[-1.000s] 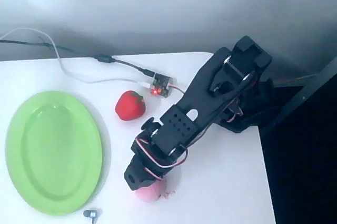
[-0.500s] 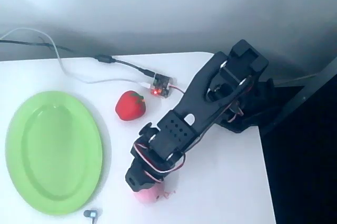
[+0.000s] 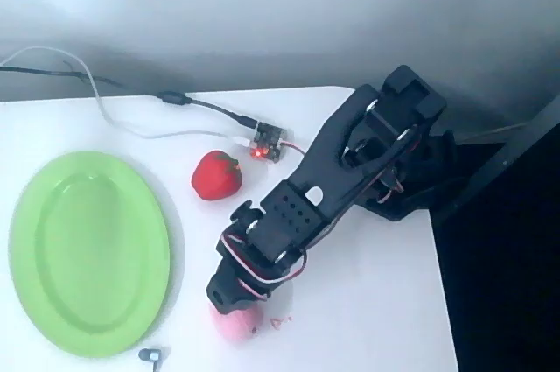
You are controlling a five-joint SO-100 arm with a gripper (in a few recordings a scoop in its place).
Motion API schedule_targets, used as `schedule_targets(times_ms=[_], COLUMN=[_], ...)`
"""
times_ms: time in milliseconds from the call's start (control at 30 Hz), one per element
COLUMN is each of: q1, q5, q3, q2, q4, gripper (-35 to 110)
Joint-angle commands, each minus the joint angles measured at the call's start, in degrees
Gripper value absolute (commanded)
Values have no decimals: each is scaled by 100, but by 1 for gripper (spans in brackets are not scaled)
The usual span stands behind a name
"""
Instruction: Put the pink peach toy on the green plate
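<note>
Here we see the plate lying bare at the left of the white table in the overhead view. Right of it sits a red toy, with a small lit circuit board just beyond. Lower down, the peach rests on the table, well apart from the plate. Our hand sits directly over the peach's top, touching it; we cannot tell whether the fingers are clenched or released.

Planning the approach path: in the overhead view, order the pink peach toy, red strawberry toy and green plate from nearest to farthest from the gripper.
1. Pink peach toy, directly under the gripper.
2. Red strawberry toy, up the picture.
3. Green plate, its middle off to the left.
</note>
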Motion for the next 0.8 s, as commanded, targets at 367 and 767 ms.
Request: schedule_targets(times_ms=[367,767], q1=[2092,2391], q5=[-1573,-1679], q3=[-826,-3287], q2=[870,-1389], q4=[-264,-237], gripper=[0,0])
